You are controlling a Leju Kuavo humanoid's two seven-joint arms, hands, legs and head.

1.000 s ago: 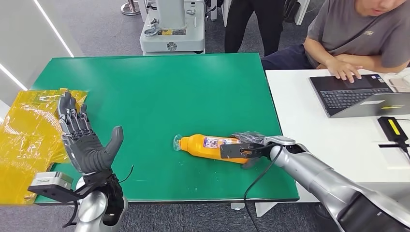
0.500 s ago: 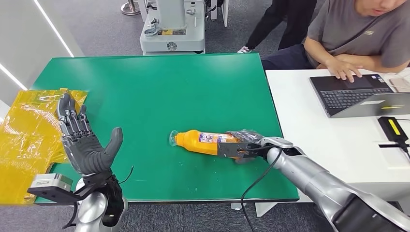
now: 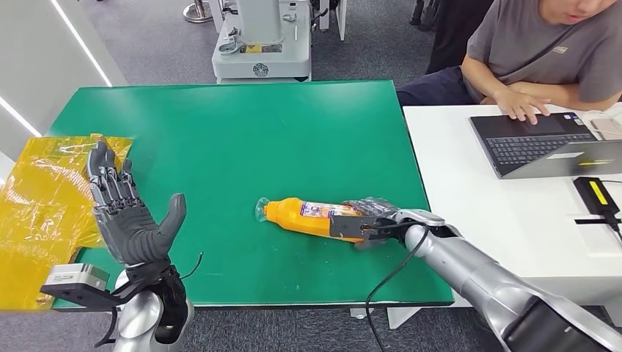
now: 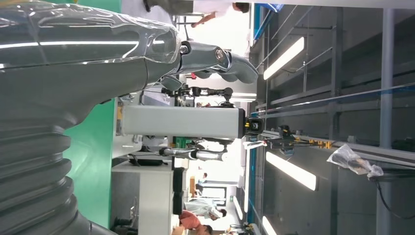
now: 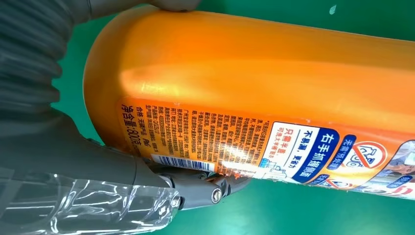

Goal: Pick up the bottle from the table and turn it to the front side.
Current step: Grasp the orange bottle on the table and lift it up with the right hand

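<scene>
orange bottle (image 3: 312,217) lain on its side, near-right part of green table (image 3: 220,139), cap end left, broad bare green left and far | base end gripped by right hand (image 3: 370,218); barcode label side seen at right wrist (image 5: 235,142) | left hand (image 3: 128,220) held raised, fingers spread, nothing held, near table's near-left edge beside yellow bag (image 3: 40,198)

Broad bare green table (image 3: 242,139) lies open behind and left of the orange bottle (image 3: 304,217), bounded on the left by yellow plastic bags (image 3: 37,213) and on the right by the adjoining white table (image 3: 469,191) carrying a laptop (image 3: 543,143).
</scene>
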